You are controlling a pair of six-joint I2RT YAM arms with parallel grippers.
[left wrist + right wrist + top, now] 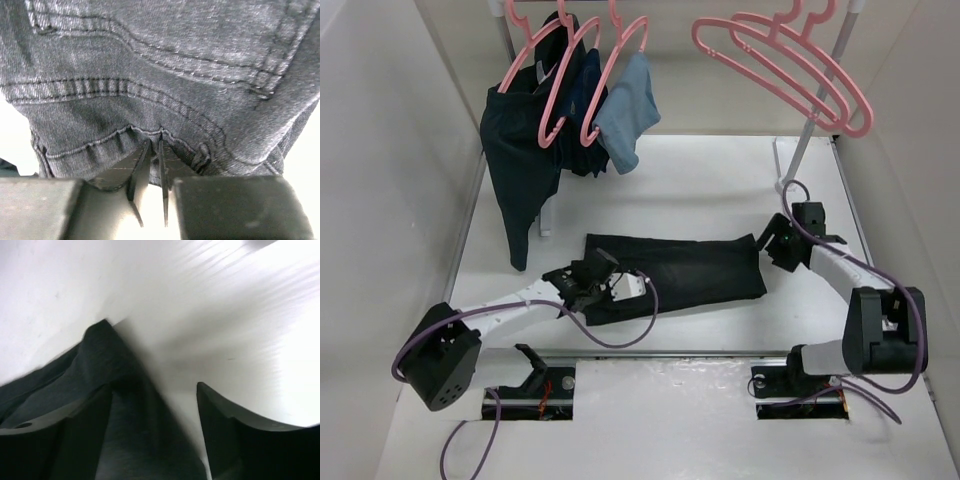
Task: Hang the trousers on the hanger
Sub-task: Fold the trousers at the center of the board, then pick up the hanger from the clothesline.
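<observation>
Main risk is at the L end: the left gripper (154,150) has its jaws pressed together on only a thin edge of the trousers (690,272), right at a stitched hem. A lift w/ the full weight hanging could probably pull the cloth out of that small bite. At the R end, the right gripper (154,390) has its jaws apart, nothing held. A raised corner of dark cloth sits between them, closer to one finger than the other, so a close from here may catch one layer only or skim off the peak. If just one side holds, the trousers would likely drag across the table (720,190) and unfold, making the drape awkward. The hanger (850,115) is also a worry: it hangs w/ others alike high at the back R, well apart from the trousers, and being thin plastic on a hook it could swing or get knocked off when cloth is pushed over it. The trousers lie folded in a flat band across mid-table, L to R between both grippers, black overall. Close up the fabric reads as charcoal denim-like weave w/ double-stitched seams and a pocket edge.
</observation>
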